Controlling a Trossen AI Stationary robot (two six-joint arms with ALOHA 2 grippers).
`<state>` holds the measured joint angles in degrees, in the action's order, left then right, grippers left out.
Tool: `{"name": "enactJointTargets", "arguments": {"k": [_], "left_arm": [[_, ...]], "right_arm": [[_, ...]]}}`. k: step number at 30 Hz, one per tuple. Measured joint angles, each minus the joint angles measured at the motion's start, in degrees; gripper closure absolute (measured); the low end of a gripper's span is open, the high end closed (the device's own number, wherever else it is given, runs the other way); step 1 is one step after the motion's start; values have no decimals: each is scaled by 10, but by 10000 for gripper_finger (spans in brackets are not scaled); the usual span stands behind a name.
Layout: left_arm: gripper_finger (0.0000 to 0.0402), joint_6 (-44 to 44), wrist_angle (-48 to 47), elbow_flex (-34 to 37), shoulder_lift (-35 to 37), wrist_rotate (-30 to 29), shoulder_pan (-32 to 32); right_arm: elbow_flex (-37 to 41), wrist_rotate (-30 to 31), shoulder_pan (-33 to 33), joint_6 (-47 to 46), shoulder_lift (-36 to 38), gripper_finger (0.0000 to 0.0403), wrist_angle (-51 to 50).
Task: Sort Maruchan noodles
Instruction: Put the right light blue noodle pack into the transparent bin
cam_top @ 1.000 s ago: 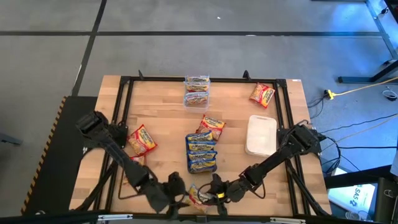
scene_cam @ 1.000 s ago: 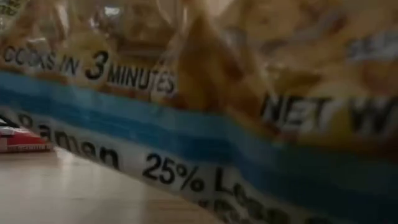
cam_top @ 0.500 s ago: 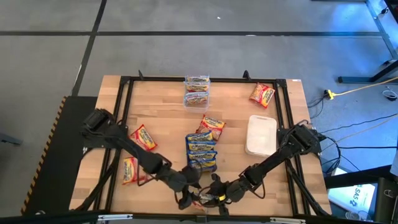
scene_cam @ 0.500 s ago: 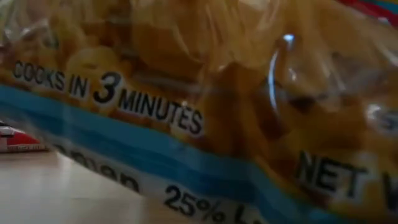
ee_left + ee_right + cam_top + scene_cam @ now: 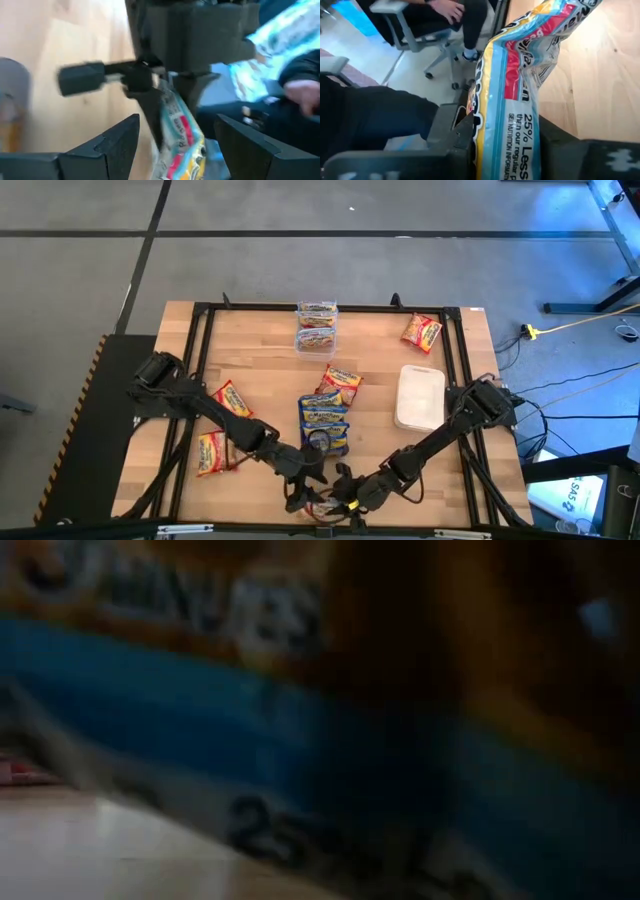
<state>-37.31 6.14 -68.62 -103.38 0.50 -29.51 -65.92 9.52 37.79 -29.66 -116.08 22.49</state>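
While the right gripper (image 5: 338,502) pinches a noodle packet (image 5: 520,85) at the high view's bottom centre, the left gripper (image 5: 175,135), fingers spread, should straddle it squarely before closing.

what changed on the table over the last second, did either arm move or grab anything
The left gripper shifted a little to the right near the middle of the near edge and now sits open facing the right gripper, beside the noodle packet it holds. A packet the left arm had covered now shows. The right gripper kept its grip; the blue-banded stack, clear tub and white tray stayed put.
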Motion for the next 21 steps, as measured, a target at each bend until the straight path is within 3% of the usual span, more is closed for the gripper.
{"name": "enactJointTargets", "arguments": {"k": [2, 8, 17, 21], "left_arm": [[149, -15, 2, 0, -6, 32, -1], [150, -38, -15, 0, -15, 55, -18], [153, -47, -63, 0, -15, 44, -24], [177, -46, -63, 0, -15, 45, -25]], "right_arm": [[-15, 3, -5, -2, 0, 305, -36], [-64, 5, -12, 10, 0, 310, -104], [-114, 4, -16, 10, 0, 306, -163], [-116, 4, -16, 2, 0, 305, -168]]}}
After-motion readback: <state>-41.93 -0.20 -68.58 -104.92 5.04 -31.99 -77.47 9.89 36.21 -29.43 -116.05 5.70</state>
